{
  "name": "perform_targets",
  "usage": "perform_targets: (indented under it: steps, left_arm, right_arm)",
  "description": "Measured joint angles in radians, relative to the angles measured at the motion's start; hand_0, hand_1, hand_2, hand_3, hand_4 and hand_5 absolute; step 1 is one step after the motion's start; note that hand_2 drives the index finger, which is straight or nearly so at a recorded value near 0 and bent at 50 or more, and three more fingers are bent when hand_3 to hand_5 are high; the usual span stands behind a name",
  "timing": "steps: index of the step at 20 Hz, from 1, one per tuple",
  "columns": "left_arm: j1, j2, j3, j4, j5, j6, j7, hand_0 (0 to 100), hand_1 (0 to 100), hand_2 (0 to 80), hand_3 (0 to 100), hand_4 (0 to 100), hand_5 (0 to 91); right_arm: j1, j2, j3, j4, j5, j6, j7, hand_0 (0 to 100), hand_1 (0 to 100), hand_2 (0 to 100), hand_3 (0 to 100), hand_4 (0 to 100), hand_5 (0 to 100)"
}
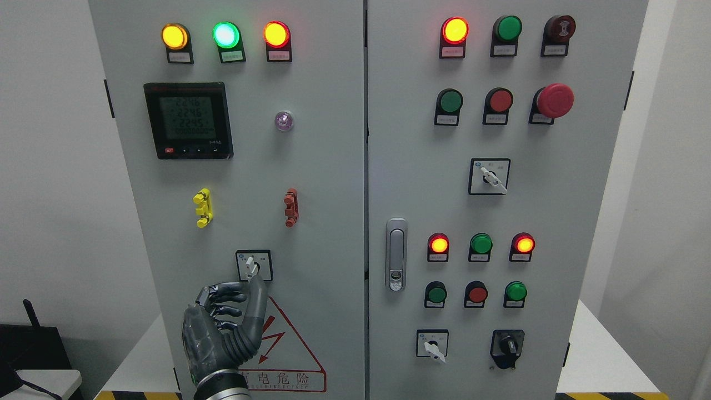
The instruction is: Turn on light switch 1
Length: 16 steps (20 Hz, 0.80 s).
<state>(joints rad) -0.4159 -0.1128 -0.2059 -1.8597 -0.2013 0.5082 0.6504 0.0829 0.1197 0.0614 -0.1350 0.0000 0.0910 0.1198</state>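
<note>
The left hand (pixel 225 322) comes up from the lower left and reaches to the rotary switch (pixel 253 265) low on the left door of the grey cabinet (pixel 328 194). I take this switch for light switch 1, though its small labels are too fine to read. The white knob points almost straight up, a little to the left. The thumb stretches upward and its tip is touching or just under the bottom of the knob; the other fingers (pixel 225 297) are curled in beside it and I do not see them closing on anything, so the knob is not yet grasped. My judgement is that the task is at the approach step: the hand has arrived at the switch, but the turn itself is left to do, and which lamp should answer to it I cannot tell. The right hand is not in the picture. Just below the switch is a red warning triangle (pixel 289 350), partly hidden by the hand. Higher on this door are three lit lamps, a digital meter (pixel 188 120) and a yellow clip (pixel 203 208). The right door carries more lamps, buttons, a red emergency button (pixel 554 100) and a door handle (pixel 396 254). The cabinet stands on a white surface (pixel 600 361) with a hazard stripe on its front edge, before plain white walls.
</note>
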Motion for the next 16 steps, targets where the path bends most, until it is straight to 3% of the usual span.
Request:
perform_targets:
  steps: [16]
  left_arm:
    - [-0.051,-0.003,-0.002,0.013,0.000,0.082,0.002,21,51,48.1,65,73,71.8]
  right_arm:
    - [0.000,0.000,0.000,0.000,0.000,0.000,0.000,12,39,0,0,0,0]
